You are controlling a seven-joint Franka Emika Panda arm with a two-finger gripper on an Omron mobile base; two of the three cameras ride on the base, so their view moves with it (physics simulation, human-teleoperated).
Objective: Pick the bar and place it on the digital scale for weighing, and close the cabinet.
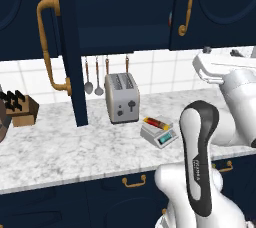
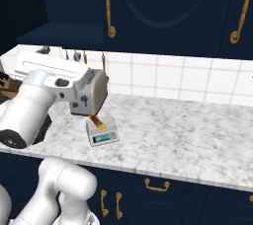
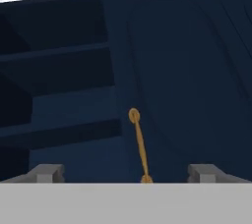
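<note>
The large dark navy wall cabinet (image 1: 125, 12) with panelled doors and curved brass handles is seen above the counter, one door (image 1: 70, 47) swung out edge-on, shelves bared in the hand view. Below it, the white-and-grey marble counter (image 1: 60, 147) is laid out wide. The silver two-slot toaster (image 1: 122, 97) is stood against the tiled wall. Just beside it, the small light-grey digital scale (image 1: 160, 133) with its teal display is set on the counter, and the slim red, orange and yellow bar (image 1: 156, 122) is rested on its flat top. The gripper (image 3: 128, 171) is held spread wide apart, nothing between the fingertips (image 3: 47, 172), pointed at a cabinet door handle (image 3: 139, 144).
</note>
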